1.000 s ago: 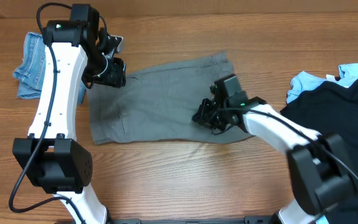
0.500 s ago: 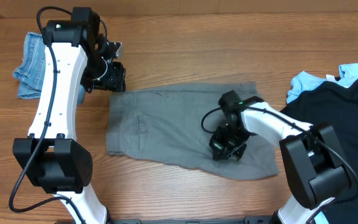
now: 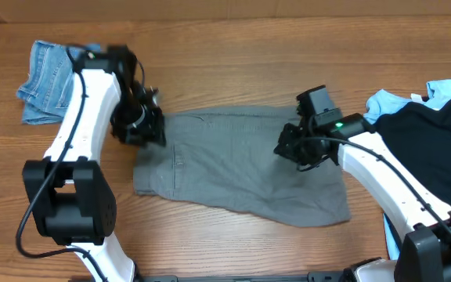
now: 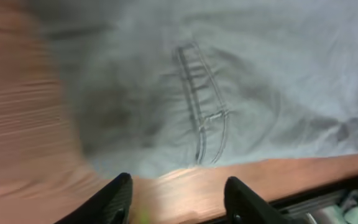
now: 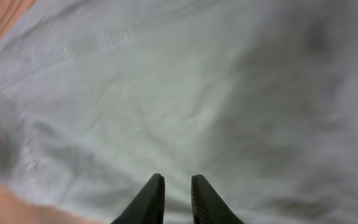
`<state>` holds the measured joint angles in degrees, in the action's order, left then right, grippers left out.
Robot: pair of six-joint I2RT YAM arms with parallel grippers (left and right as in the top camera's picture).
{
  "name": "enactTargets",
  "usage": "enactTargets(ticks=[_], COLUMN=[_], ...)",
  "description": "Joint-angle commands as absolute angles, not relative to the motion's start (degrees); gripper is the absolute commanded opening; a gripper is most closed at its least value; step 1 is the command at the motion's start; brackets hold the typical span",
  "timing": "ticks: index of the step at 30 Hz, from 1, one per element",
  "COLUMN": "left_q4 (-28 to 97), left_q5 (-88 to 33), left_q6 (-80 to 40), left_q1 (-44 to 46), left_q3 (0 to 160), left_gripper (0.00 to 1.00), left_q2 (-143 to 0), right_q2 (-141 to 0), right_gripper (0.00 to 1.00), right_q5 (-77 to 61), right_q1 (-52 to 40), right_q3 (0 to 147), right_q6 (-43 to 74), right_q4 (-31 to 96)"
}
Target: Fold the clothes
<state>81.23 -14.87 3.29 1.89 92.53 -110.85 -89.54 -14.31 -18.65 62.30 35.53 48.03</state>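
The left tool point(image 4: 180, 198) has its two fingers apart with nothing between them. It is open over bare wood, right at the edge of the grey shorts point(image 3: 233, 172), and a stitched pocket seam lies just ahead of it. That wrist view is smeared, so I cannot tell how high the tool hangs. The right tool point(image 5: 174, 200) points down at plain grey cloth. Its fingers are drawn almost together, with a thin gap and no fold caught in it, so it grips nothing.

From above, the shorts lie spread flat in the middle of the worktop point(image 3: 233, 47). Their long axis runs left to right, and the right end sits a little nearer the front. The left tool is at their far left corner and the right tool is over the middle of their right half. Each arm has its own end within reach. A fold along the long axis would probably suit this layout, though the right tool would need to open wider first.

There is free wood behind the shorts and a narrower strip in front. A black garment point(image 3: 445, 157) lies over a light-blue one point(image 3: 398, 100) near the shorts' right end. Denim shorts point(image 3: 41, 82) sit well apart at the far left.
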Motion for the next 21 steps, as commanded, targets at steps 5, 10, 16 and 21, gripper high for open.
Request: enactTargets(ticks=[5, 10, 16, 21], left_q4=[70.0, 64.9, 63.7, 63.3], left_q5=[-20.3, -10.4, 0.4, 4.1], left_q6=[-0.8, -7.0, -12.7, -14.1], left_q1=[2.2, 2.2, 2.2, 2.2], left_q3=[74.6, 68.6, 65.6, 65.6], left_gripper=[0.42, 0.27, 0.17, 0.17], left_q2=[-110.6, -110.6, -110.6, -110.6], right_q2=[-93.5, -99.5, -107.1, -109.2], right_gripper=[0.18, 0.15, 0.11, 0.11], right_q5=[-9.5, -12.8, -12.9, -12.6], right_q1=[-11.1, -8.6, -7.8, -3.3], right_q3=[61.2, 61.1, 61.1, 61.1], right_q6=[34.0, 34.0, 36.7, 39.0], right_q4=[42.9, 38.7, 34.0, 26.8])
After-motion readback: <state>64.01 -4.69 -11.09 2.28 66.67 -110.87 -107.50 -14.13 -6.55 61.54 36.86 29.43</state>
